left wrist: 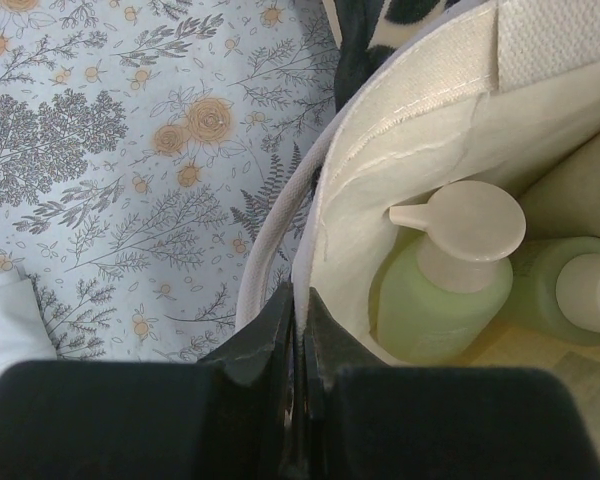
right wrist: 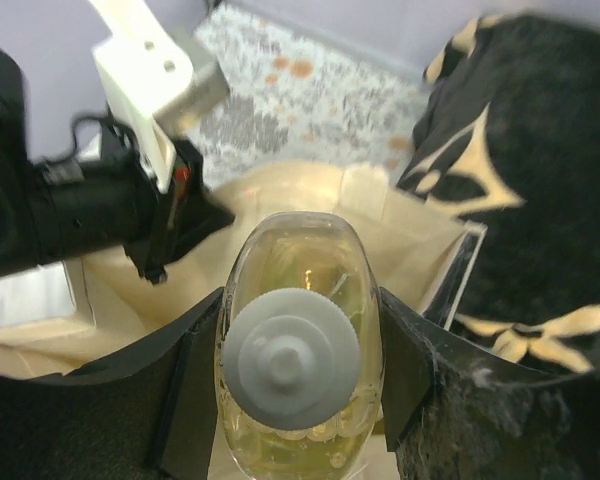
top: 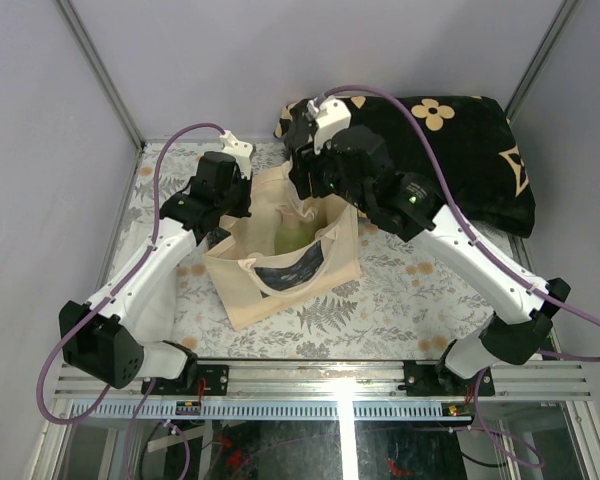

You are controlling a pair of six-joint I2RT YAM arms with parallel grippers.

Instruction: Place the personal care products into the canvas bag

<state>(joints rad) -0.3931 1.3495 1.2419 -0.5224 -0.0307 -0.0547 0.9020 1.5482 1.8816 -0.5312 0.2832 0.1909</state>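
Observation:
The beige canvas bag stands open mid-table, its navy panel facing the front. My left gripper is shut on the bag's rim and holds it open. Two olive-green bottles with pale caps lie inside the bag; green shows in the top view. My right gripper is shut on the clear amber-yellow bottle, white cap toward the camera, held above the bag's opening. The right gripper sits at the bag's far edge. The cream bottle is not visible.
A black cushion with cream flowers lies at the back right, close behind the bag and the right arm. The floral tablecloth surrounds the bag. Grey walls enclose the table on three sides.

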